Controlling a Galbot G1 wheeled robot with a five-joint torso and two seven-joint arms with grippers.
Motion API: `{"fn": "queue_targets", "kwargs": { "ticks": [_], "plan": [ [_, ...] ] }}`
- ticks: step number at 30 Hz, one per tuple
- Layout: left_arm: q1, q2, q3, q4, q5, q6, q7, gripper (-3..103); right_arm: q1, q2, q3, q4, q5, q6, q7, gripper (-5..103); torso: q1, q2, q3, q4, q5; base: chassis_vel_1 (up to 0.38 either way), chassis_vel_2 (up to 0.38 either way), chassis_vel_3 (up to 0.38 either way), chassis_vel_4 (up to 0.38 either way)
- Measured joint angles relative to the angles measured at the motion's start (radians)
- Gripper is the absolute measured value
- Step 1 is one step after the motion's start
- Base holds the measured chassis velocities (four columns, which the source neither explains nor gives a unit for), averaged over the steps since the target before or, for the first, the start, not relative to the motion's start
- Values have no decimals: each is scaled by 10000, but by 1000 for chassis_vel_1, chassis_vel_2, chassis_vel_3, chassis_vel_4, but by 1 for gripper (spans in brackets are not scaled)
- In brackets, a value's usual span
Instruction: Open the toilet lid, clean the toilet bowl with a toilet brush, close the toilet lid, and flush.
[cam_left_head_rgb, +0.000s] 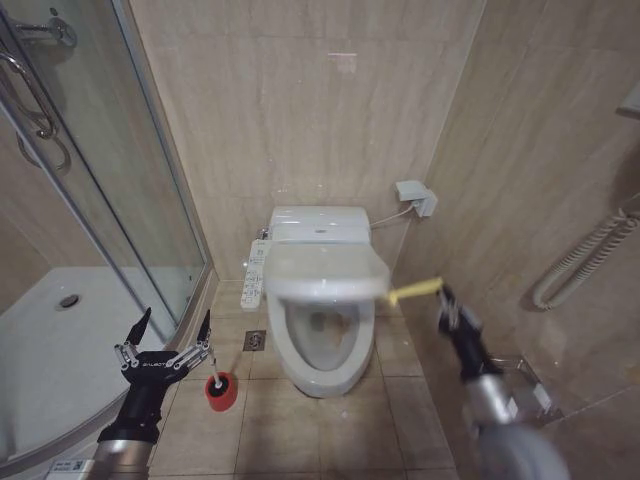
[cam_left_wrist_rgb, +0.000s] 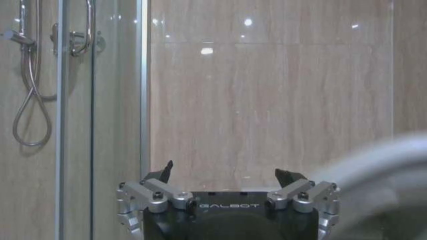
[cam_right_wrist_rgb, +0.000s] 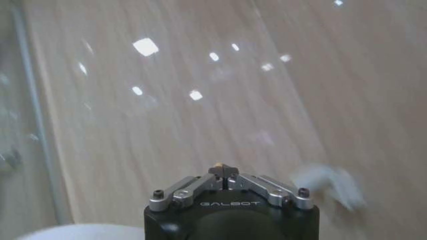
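Your right gripper (cam_left_head_rgb: 441, 292) is pinched closed on the small yellow strap (cam_left_head_rgb: 414, 291), holding the large white glossy plastic toilet lid (cam_left_head_rgb: 325, 273) half-raised over the stained white ceramic toilet bowl (cam_left_head_rgb: 322, 352). Your left gripper (cam_left_head_rgb: 170, 327) hangs wide open, holding nothing, near left by the red round cup holder (cam_left_head_rgb: 221, 391).

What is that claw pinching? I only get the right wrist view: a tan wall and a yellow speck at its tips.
Observer: In the head view, the right gripper is shut on the yellow strap at the rim of the toilet lid.
Visitor: Is the lid up, then?
Observer: Partway. It is tilted above the toilet bowl, whose stained inside shows beneath it.
Visitor: And the other claw?
Observer: The left gripper is open and holds nothing, low beside the shower glass, just above a red cup on the floor.
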Motion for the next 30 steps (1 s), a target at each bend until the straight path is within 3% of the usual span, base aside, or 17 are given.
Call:
{"fn": "queue_targets", "kwargs": {
  "ticks": [2,3,5,14,16,21,25,30],
  "plan": [
    [0,2,-1,0,0,0,1,100,1182,-770,-124,127,945,-469,574,0,2,0,1,-3,0,0,0,0,0],
    [0,2,-1,0,0,0,1,100,1182,-770,-124,127,945,-469,574,0,2,0,1,-3,0,0,0,0,0],
    [0,0,-1,0,0,0,0,100,2429,-1200,-354,-135,1824,-783,956,0,4,-1,2,-1,1,0,0,0,0],
    [0,1,-1,0,0,0,0,100,5422,-1222,-1532,-1861,2945,-1143,1715,0,-1,-1,0,-13,2,0,0,0,0],
    [0,1,0,0,0,0,0,100,5989,-1155,-1853,-2286,2865,-989,1768,0,0,-1,0,-13,1,0,0,0,0],
    [0,1,-1,0,0,0,0,100,8609,-787,-3628,-5009,1651,735,1767,0,0,-1,0,-12,0,0,0,0,0],
    [-1,0,0,0,0,0,1,100,10185,-449,-4790,-6886,597,1464,1825,0,0,-1,-1,-12,-2,0,0,0,0],
    [0,1,-1,0,0,0,1,100,11492,-48,-5651,-8668,-538,1845,2007,0,0,0,-1,-11,-3,0,0,0,0]
  ]
}}
